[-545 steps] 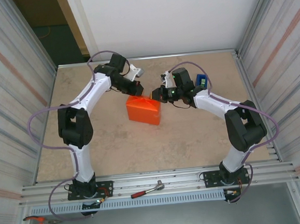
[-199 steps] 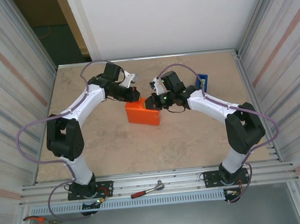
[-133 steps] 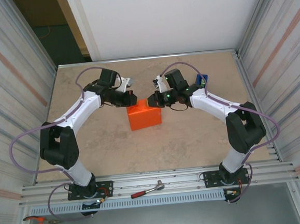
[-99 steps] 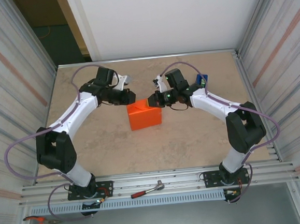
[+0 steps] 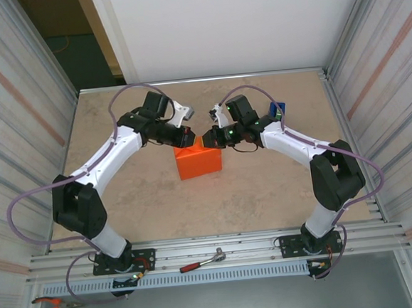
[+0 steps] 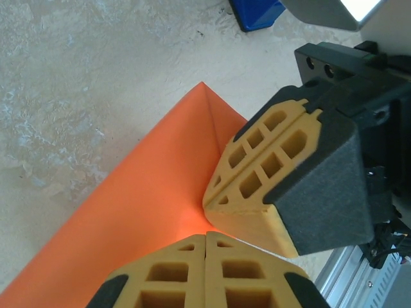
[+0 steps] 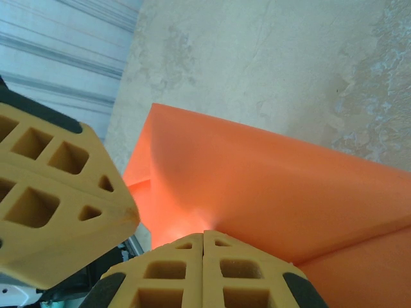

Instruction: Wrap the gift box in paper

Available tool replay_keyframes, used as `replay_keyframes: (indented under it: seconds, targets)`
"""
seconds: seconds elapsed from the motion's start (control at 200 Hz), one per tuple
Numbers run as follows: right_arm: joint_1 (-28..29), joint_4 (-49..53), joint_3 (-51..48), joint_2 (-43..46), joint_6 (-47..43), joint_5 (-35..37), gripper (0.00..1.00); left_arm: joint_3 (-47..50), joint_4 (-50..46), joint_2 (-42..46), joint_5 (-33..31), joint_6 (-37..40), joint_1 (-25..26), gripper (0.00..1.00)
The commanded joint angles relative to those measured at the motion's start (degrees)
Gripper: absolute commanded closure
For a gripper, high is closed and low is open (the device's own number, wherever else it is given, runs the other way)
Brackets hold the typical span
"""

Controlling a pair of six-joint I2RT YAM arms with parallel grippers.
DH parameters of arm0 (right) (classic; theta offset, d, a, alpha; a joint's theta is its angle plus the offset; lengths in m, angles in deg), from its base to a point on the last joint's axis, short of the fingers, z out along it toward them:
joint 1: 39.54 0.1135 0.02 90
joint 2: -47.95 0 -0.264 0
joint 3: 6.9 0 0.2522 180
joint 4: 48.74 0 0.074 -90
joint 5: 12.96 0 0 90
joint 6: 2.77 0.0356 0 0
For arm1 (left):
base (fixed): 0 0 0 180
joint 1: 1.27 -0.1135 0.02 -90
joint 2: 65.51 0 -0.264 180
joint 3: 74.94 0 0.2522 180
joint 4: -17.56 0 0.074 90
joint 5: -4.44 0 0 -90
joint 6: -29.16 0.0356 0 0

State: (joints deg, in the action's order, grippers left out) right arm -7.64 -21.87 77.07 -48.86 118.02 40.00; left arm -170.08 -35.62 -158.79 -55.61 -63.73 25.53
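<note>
The orange paper (image 5: 198, 162) lies folded into a blocky parcel mid-table; the gift box is hidden under it. My left gripper (image 5: 187, 137) is shut, its tips against the parcel's far top edge. My right gripper (image 5: 208, 140) is shut too and meets that edge from the right, almost touching the left one. In the left wrist view, the left gripper (image 6: 205, 236) rests on the paper (image 6: 128, 212) beside the right fingers (image 6: 282, 192). From the right wrist camera, the right gripper (image 7: 204, 233) presses into a crease of the paper (image 7: 276, 186), with the left fingers (image 7: 58, 192) close by.
A blue tape dispenser (image 5: 277, 111) stands behind the right arm, and it appears again as a blue tape dispenser (image 6: 257, 11) at the top edge. A ratchet wrench (image 5: 202, 261) and pliers (image 5: 50, 305) lie on the near rail. Corrugated walls close both sides.
The left gripper pulled off to the left, then came back to the parcel's far edge. The parcel turned squarer to the table. The right gripper hardly moved.
</note>
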Motion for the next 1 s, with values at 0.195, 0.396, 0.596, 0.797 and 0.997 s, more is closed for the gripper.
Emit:
replay_keyframes:
  seconds: [0.195,0.396,0.596,0.797,0.997]
  targets:
    - [-0.5,8.5,-4.2,-3.3,-1.8,7.5,1.00,-0.7,-2.5,-1.5,-1.0,3.0,0.4,0.98]
    - [-0.8,8.2,-4.1,-2.7,-1.3,6.8,1.00,1.6,-2.7,-1.9,-1.1,3.7,0.9,0.99]
    - [-1.2,8.2,-2.3,-1.7,-0.2,5.5,1.00,3.5,-2.8,-2.1,-2.3,4.4,2.1,1.00]
    - [-3.1,7.2,0.0,1.6,1.8,3.8,1.00,4.2,-3.5,-2.5,-3.5,5.0,2.8,1.00]
    - [-7.2,5.5,-0.6,8.9,4.3,4.4,0.98,4.8,-3.3,-2.5,-3.9,5.0,2.9,1.00]
